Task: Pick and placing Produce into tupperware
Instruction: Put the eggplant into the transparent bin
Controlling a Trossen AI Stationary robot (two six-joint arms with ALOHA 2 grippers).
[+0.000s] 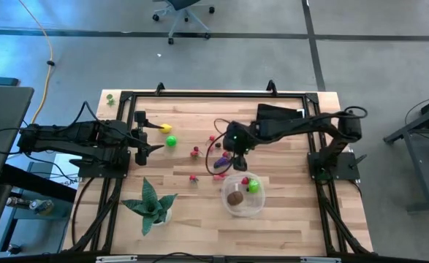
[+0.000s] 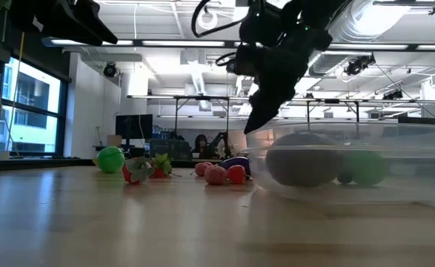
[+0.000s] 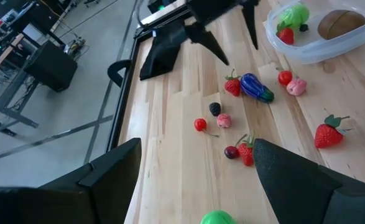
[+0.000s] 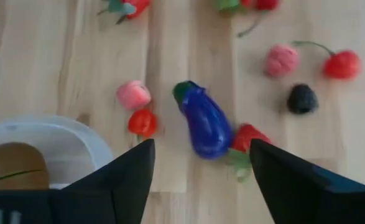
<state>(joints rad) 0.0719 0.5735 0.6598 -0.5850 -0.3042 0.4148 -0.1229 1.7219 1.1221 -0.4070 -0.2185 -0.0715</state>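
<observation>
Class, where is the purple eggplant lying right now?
In the high view, the eggplant lies on the table just left of the tupperware, beneath the right pincer, beside a strawberry.

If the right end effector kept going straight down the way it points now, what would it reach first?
Most likely the purple eggplant: it lies between the open fingers of the right end effector, with a strawberry touching it just beside. Depth is unclear, so that strawberry might be brushed too. The tupperware sits off to one side.
</observation>
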